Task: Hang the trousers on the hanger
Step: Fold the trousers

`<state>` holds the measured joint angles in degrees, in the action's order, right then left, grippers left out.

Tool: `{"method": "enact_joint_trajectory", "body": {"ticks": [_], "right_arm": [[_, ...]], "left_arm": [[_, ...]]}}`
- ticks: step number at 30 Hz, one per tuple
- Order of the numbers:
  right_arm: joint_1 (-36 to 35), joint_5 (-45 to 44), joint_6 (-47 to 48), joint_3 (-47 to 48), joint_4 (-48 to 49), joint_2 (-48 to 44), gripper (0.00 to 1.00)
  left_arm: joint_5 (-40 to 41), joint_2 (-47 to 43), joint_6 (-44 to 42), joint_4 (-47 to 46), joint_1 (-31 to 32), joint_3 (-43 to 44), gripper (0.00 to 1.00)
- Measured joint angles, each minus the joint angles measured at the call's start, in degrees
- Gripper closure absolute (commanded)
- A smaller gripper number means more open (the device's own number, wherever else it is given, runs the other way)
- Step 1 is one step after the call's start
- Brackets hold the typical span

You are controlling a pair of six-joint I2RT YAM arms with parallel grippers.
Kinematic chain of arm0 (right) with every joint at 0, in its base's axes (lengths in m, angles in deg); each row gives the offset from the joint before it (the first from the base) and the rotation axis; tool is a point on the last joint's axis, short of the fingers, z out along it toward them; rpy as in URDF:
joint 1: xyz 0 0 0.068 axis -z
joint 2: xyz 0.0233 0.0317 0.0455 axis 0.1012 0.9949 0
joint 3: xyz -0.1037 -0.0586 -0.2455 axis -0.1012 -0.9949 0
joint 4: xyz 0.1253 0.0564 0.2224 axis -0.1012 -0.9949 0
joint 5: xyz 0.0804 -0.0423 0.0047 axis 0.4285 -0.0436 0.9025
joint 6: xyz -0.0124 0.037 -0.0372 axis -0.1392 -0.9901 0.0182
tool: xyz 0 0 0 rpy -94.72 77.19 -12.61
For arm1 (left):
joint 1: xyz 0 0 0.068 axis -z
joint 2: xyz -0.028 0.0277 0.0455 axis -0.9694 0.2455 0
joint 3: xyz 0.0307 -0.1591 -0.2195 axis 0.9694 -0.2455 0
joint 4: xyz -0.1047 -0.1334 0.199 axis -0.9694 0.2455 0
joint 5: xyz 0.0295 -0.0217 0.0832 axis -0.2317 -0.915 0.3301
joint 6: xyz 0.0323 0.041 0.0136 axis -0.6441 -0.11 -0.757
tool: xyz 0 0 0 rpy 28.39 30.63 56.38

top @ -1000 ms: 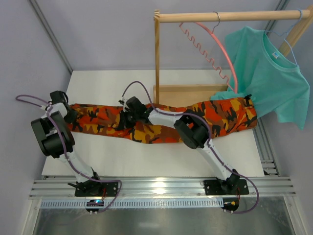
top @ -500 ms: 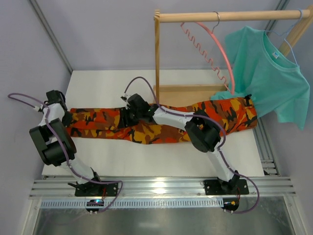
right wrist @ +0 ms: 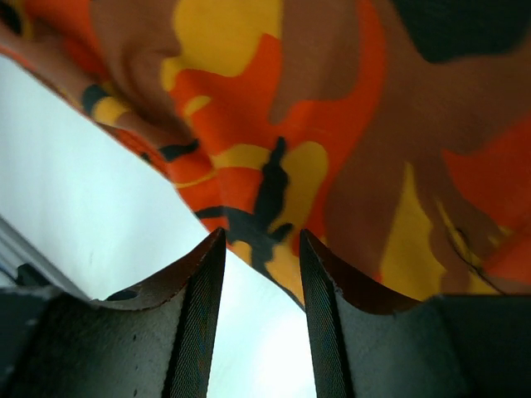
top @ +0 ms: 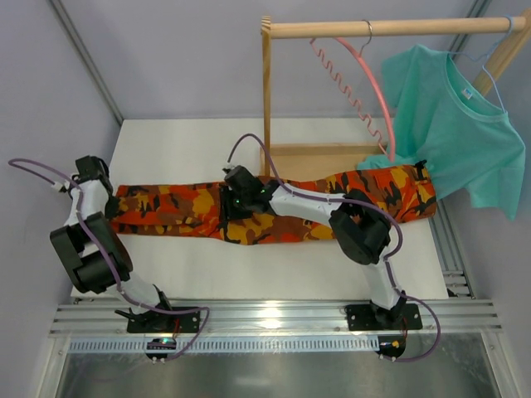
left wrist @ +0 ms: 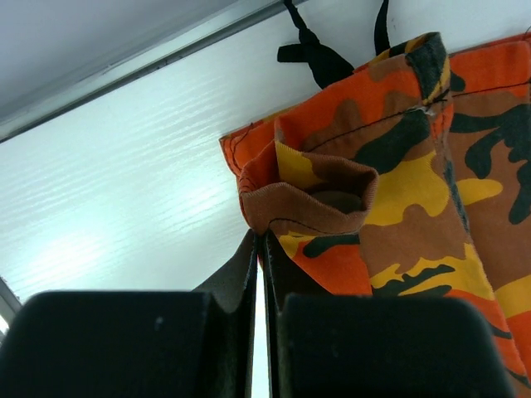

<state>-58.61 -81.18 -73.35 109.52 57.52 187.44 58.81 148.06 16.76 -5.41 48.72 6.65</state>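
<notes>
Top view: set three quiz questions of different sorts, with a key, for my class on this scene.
1. True or false: the left gripper is shut on the trousers.
2. The pink hanger is: A lying flat; B hanging on the wooden rail; C held by an arm.
3. Fill in: the right gripper is ____ over the trousers.
Key: 1 true; 2 B; 3 open.

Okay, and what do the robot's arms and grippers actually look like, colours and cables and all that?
The left arm and the right arm both have slim white links joined by bulky black joint housings. A thin purple cable loops along each. The left gripper and the right gripper have black fingers; the right one's inner faces look finely ridged.
</notes>
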Motion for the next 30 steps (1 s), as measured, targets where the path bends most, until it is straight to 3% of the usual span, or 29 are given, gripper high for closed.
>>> {"method": "enact_joint_trajectory", "body": {"ticks": [16, 23, 30], "right_arm": [[1.09, -25.73, -18.34, -14.45, -16.57, -18.84, 0.57], [11.63, -32.74, -24.26, -30.42, -20.26, -33.2, 0.57], [24.02, -36.68, -26.49, -41.55, -19.78, -45.92, 0.48]], "left_arm": [[-3.82, 0.07, -0.81, 0.04, -2.32, -0.72, 1.0], [-5.44, 0.74, -0.61, -0.28, -2.32, -1.25, 1.0], [-6.12, 1.05, -0.44, -1.14, -2.32, -4.83, 1.0]]}}
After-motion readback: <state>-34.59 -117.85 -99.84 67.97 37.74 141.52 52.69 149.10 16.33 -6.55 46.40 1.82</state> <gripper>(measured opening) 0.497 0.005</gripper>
